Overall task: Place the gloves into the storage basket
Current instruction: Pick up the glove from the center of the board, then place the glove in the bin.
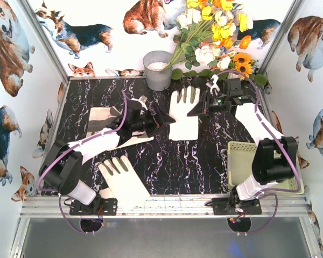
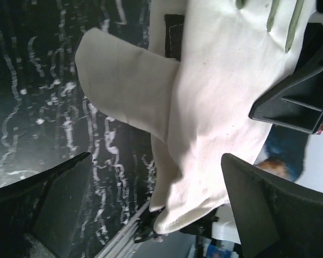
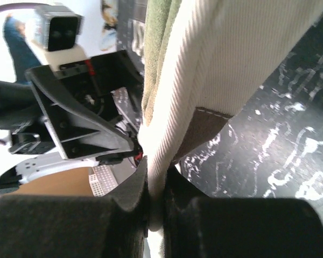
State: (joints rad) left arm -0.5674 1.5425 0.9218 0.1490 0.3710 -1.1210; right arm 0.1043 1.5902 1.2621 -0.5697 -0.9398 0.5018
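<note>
A cream-white glove (image 1: 183, 115) with grey-olive fingers is at the middle back of the black marble table. My right gripper (image 1: 198, 109) is shut on its right edge and the cloth is pinched between the jaws in the right wrist view (image 3: 155, 185). My left gripper (image 1: 162, 119) is open just left of this glove. In the left wrist view the glove (image 2: 220, 97) hangs in front of the spread left gripper (image 2: 156, 158), not gripped. A second glove (image 1: 121, 180) lies near left. A third (image 1: 99, 121) lies under my left arm. The pale yellow-green basket (image 1: 238, 161) stands near right, partly hidden by my right arm.
A grey metal bucket (image 1: 158, 70) stands at the back middle. A bunch of yellow and white flowers (image 1: 215, 32) leans beside it at the back right. Corgi-patterned walls close in both sides. A metal rail (image 1: 167, 204) runs along the front edge.
</note>
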